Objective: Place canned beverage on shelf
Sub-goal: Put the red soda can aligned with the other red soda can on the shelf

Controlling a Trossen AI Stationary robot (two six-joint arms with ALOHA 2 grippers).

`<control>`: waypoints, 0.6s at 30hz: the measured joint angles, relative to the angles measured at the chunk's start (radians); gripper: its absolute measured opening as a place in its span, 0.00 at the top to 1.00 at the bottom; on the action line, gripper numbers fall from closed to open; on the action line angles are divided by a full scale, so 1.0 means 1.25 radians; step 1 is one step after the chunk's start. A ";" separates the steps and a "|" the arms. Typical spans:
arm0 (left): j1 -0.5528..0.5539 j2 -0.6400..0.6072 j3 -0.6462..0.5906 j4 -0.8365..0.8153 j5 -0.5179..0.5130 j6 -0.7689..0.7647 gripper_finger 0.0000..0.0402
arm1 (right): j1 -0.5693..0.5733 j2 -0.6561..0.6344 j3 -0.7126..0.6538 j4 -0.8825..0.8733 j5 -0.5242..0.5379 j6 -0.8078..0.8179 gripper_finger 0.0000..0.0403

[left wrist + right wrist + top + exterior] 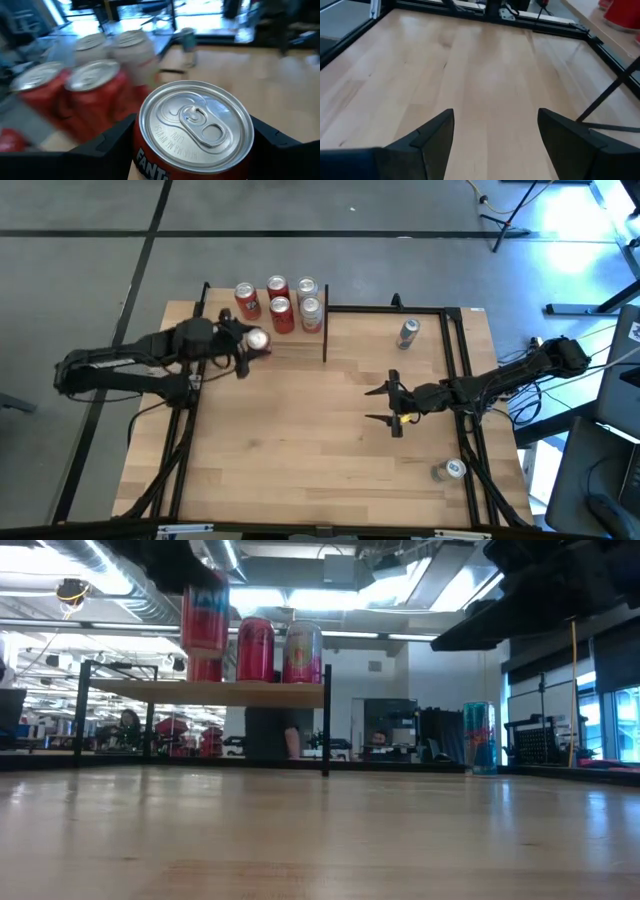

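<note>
We see the left gripper (250, 352) clamped on a red Fanta can (195, 131), one dark finger (102, 145) on each side of the can body, silver pull-tab top facing the wrist camera. In the high view that can (256, 341) sits at the front edge of the shelf (300, 346), just in front of the cans already there. In the low view it hangs upright with its base above the shelf board (205, 692), at the board's left part; whether it touches the can behind it we cannot tell. Five cans stand on the shelf in the high view: red ones (246, 299) and silver-topped pale ones (311, 312), grouped at the back between the black posts (325, 330). The left wrist view shows that cluster (95, 90) right beside the held can. The right gripper (390, 406) hovers over bare tabletop (300, 440) mid-right, well apart from the shelf, fingers (427, 137) spread wide with nothing between them. Beyond it, a blue-grey can (408, 332) stands near the table's far right, same one showing in the low view (479, 737). Another can (449, 470) stands upright near the front right corner, close to the black frame rail.
</note>
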 joint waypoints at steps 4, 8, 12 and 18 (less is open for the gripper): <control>0.126 0.013 0.000 0.002 0.077 0.045 0.39 | -0.046 0.000 0.000 -0.005 -0.033 0.006 0.33; 0.241 0.014 0.000 0.005 0.202 0.063 0.39 | -0.079 0.000 0.000 -0.006 -0.086 0.015 0.33; 0.344 0.019 0.000 0.008 0.286 0.073 0.39 | -0.084 0.000 0.000 -0.005 -0.097 0.024 0.33; 0.462 0.077 0.001 0.015 0.435 0.096 0.39 | -0.083 0.000 0.000 -0.001 -0.097 0.024 0.33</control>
